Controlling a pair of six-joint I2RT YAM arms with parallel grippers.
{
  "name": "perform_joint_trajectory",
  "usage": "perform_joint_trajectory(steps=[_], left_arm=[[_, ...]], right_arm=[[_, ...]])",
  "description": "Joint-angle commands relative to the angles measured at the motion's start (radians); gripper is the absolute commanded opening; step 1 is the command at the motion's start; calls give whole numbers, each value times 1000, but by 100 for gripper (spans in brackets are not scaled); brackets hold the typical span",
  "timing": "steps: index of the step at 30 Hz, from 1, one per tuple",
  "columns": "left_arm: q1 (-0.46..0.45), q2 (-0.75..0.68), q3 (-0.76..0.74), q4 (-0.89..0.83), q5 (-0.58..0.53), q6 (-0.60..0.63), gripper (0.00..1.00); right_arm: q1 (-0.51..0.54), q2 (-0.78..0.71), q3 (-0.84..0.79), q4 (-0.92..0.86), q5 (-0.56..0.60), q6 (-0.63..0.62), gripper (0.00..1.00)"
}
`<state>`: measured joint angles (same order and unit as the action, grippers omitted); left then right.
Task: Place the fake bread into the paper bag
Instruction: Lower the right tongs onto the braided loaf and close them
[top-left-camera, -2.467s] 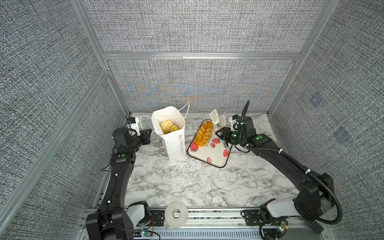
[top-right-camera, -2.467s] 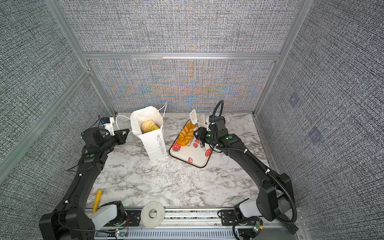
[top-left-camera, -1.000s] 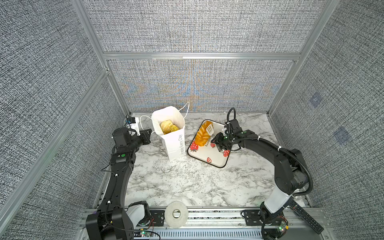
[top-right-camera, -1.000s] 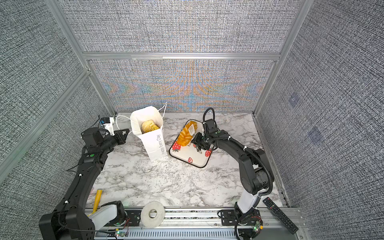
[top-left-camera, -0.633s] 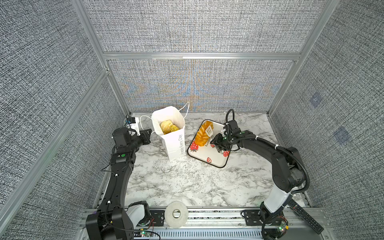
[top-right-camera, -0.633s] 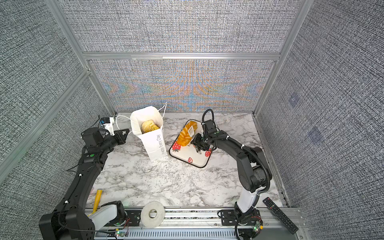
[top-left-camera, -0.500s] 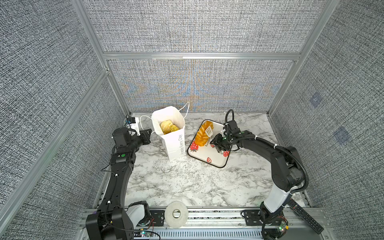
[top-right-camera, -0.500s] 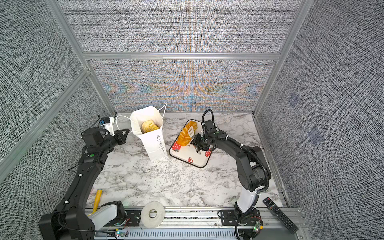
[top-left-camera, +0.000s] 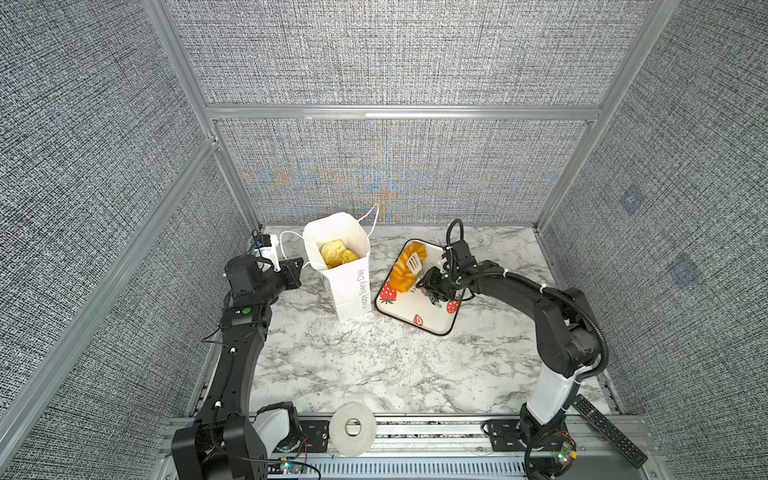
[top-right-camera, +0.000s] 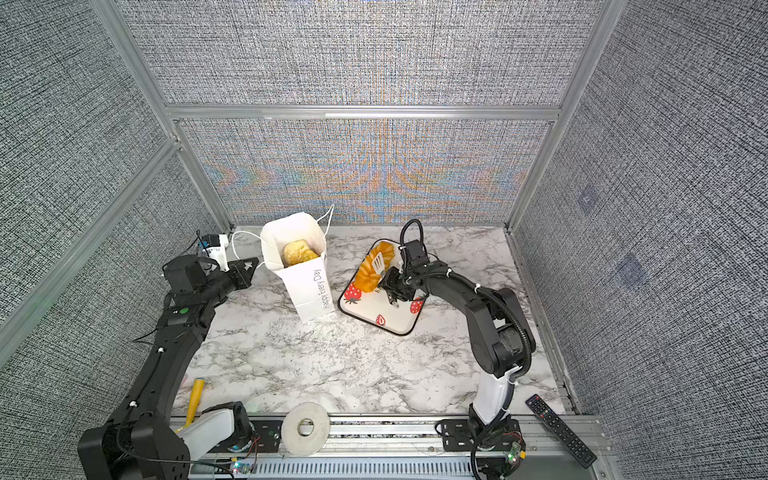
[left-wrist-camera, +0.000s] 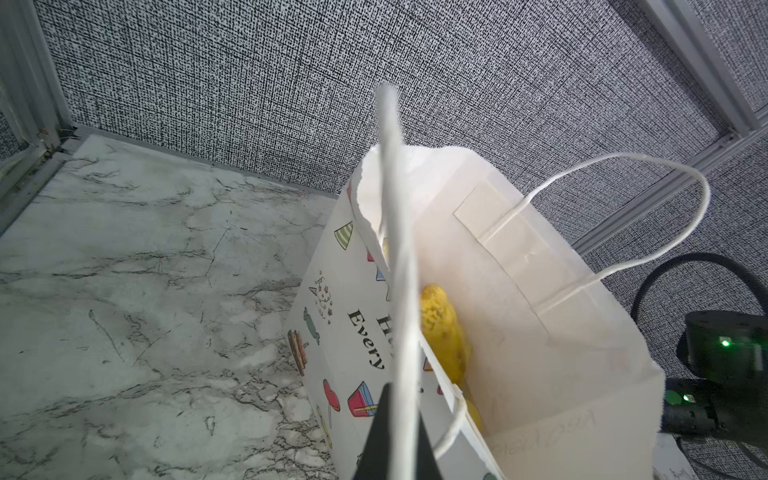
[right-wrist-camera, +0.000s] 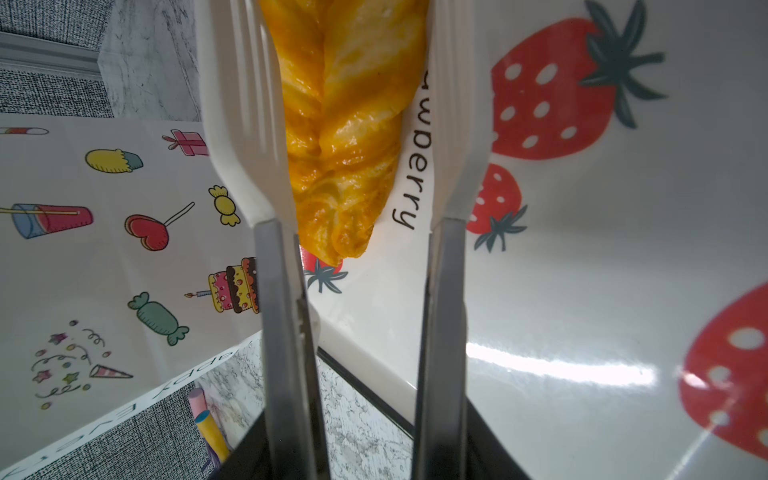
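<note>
White paper bag (top-left-camera: 351, 291) reads "Happy Every Day"; left end effector (top-left-camera: 299, 267) pinches its cord handle (left-wrist-camera: 400, 249). Right end effector (top-left-camera: 432, 285) grips tongs (top-left-camera: 413, 263) straddling braided loaf (right-wrist-camera: 345, 124).

1. A marble-patterned tabletop (top-left-camera: 353, 365) carries everything.
2. A strawberry-print tray (top-left-camera: 405, 305) with a black rim lies flat on it, directly under the tongs (top-left-camera: 413, 262).
3. The paper bag (top-left-camera: 351, 286) stands upright on the marble just beside the tongs. A strip of marble shows between bag and tray.
4. A yellow handle (top-right-camera: 194, 397) lies at the table's edge, well apart from the tongs and partly hidden.
</note>
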<state>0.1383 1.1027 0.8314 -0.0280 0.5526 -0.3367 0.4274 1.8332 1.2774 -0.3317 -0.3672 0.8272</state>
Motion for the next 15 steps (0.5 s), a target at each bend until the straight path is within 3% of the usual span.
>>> perform_joint_trajectory(steps=[1, 15], left_arm=[[1, -3, 5, 4, 6, 8, 0], [1, -3, 5, 4, 6, 8, 0]], right_arm=[[1, 4, 12, 13, -1, 5, 49], [0, 40, 32, 10, 1, 1, 47]])
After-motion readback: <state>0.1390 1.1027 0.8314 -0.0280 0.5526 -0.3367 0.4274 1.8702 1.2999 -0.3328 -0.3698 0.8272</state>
